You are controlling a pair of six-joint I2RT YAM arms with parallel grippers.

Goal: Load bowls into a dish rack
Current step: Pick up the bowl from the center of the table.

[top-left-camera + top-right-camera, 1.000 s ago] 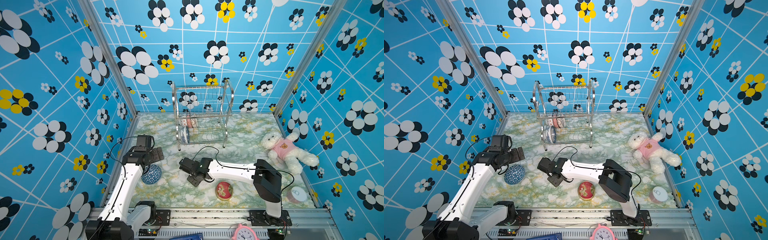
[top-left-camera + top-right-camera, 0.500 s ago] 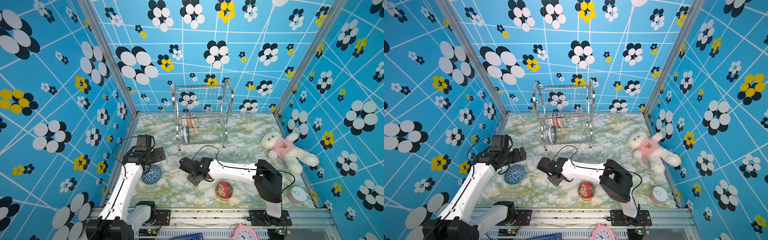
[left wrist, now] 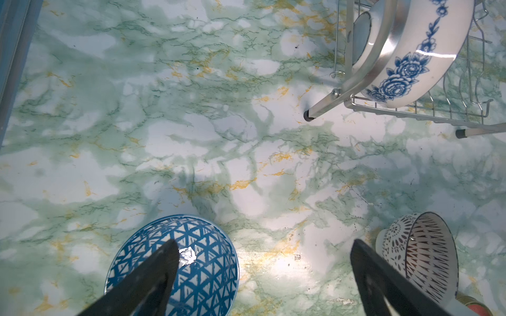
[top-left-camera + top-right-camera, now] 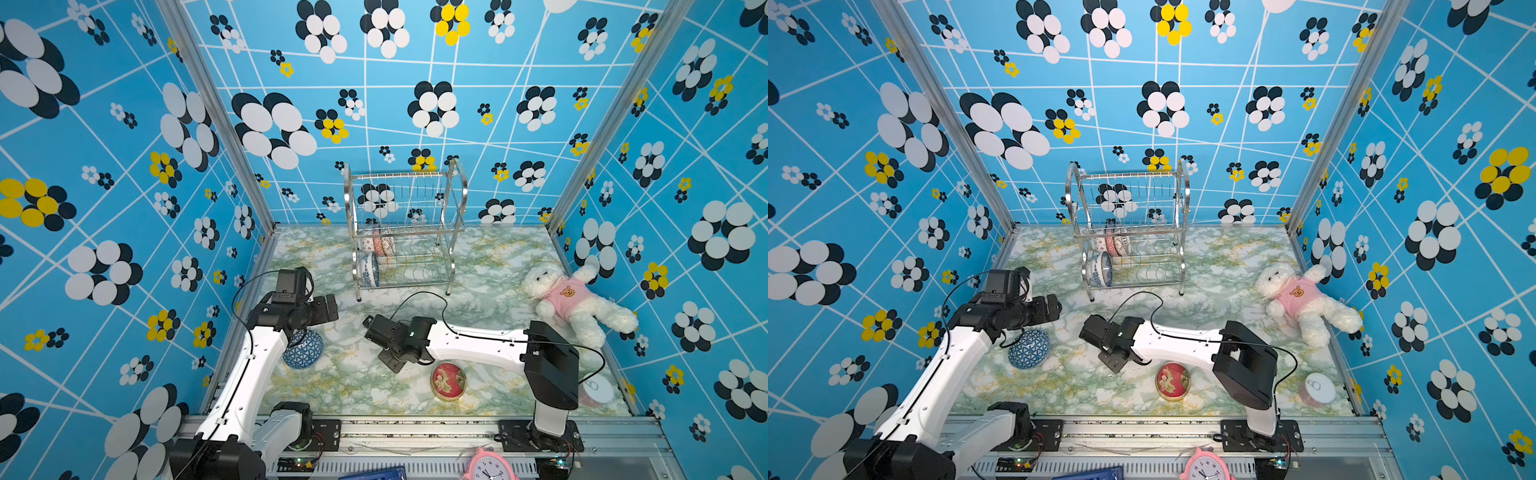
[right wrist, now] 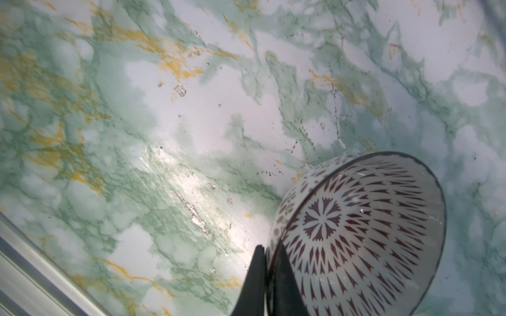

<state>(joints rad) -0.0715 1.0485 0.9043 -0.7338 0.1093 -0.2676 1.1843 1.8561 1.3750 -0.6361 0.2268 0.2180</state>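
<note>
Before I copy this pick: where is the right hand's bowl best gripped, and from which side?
Pinch the bowl at its rim, one finger inside, one outside the thin wall, coming at the open mouth, as the right hand does. The round body looks too wide.

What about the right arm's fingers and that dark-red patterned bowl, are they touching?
Touching. The right wrist view shows the right arm's fingers pinching the rim of the dark-red patterned bowl, one inside, one outside.

Open tabletop (image 4: 345, 340) between blue bowl (image 4: 307, 353) and dish rack (image 4: 405, 230), right arm (image 4: 478, 343) across the middle, red tin (image 4: 449, 380) near it
</note>
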